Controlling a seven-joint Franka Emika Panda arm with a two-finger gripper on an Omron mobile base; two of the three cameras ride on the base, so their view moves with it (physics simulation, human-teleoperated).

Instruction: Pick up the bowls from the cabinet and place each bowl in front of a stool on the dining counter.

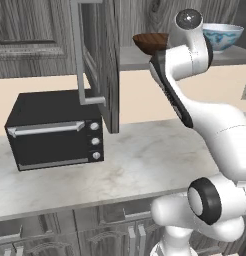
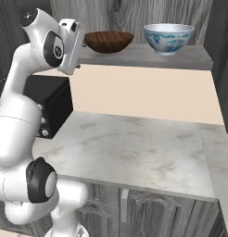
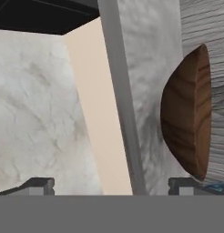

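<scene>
Hand [image 3: 111, 184] spread wide, holding nothing, tips at the bottom corners of the hand view, raised to shelf level near the shelf's left end. Wooden bowl [image 2: 109, 40] sits on the cabinet shelf [image 2: 180, 58] toward its left end, patterned white bowl [image 2: 168, 38] well apart toward the right end, both upright. Hand view is rolled sideways: wooden bowl [image 3: 189, 113] seen on edge at right, shelf front edge running as a grey strip up the middle; white bowl not made out there. Left base view shows the open cabinet door [image 1: 97, 65] with bar handle and the black toaster oven [image 1: 55, 130] on the marble surface [image 1: 145, 165]; arm covers part of the wooden bowl [image 1: 150, 42] and white bowl [image 1: 225, 35]. In the right base view the fingers are hidden behind the wrist and the oven is mostly blocked by the arm.
</scene>
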